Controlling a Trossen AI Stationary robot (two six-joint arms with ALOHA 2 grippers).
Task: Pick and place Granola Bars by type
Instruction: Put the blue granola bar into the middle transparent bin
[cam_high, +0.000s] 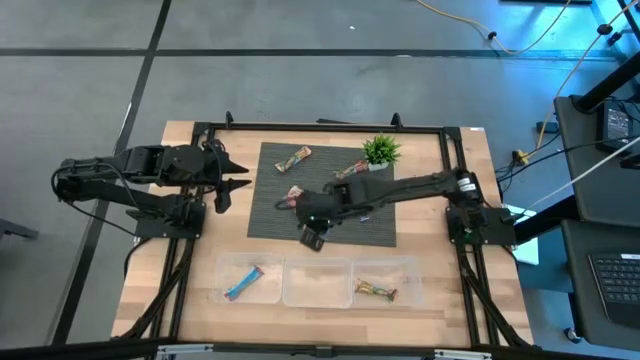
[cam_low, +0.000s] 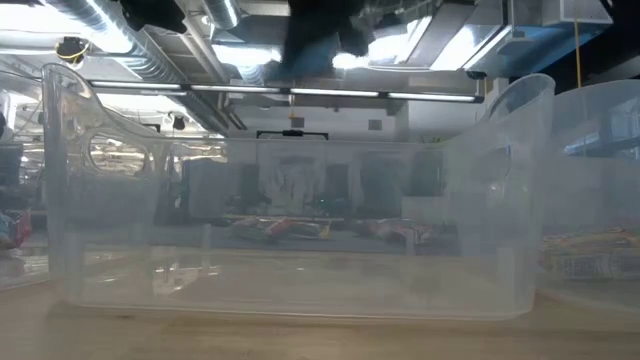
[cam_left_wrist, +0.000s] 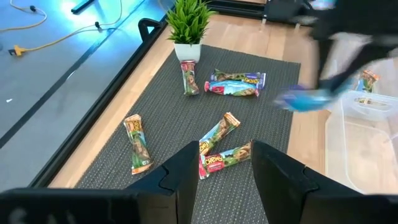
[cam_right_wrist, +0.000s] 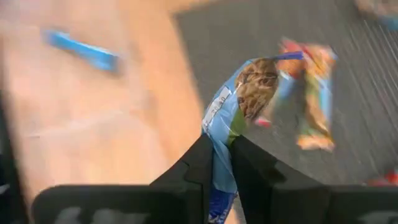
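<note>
Several granola bars lie flat on the dark mat (cam_high: 330, 215): tan-brown ones (cam_left_wrist: 140, 144), (cam_left_wrist: 219, 132), (cam_left_wrist: 189, 78) and multicolour ones (cam_left_wrist: 227, 158), (cam_left_wrist: 236, 84). One blue bar (cam_high: 245, 283) lies in the left clear bin and a brown bar (cam_high: 377, 291) in the right bin. My right gripper (cam_high: 312, 236) is over the mat's near edge, shut on a blue-wrapped bar (cam_right_wrist: 245, 99). My left gripper (cam_left_wrist: 221, 168) waits open over the mat's left edge (cam_high: 228, 182). My right gripper pinches the blue bar between its two fingers (cam_right_wrist: 200, 163), across the wrapper's lower half (cam_right_wrist: 219, 134). The bar's other end (cam_right_wrist: 264, 71) sticks out past the fingertips. In the left wrist view the bar (cam_left_wrist: 305, 99) looks lifted clear of the mat.
Three clear bins stand in a row along the table's near edge; the middle one (cam_high: 318, 283) shows nothing inside. A small green potted plant (cam_high: 381, 152) stands at the mat's far right corner. A black frame rail (cam_high: 320, 128) runs around the table.
</note>
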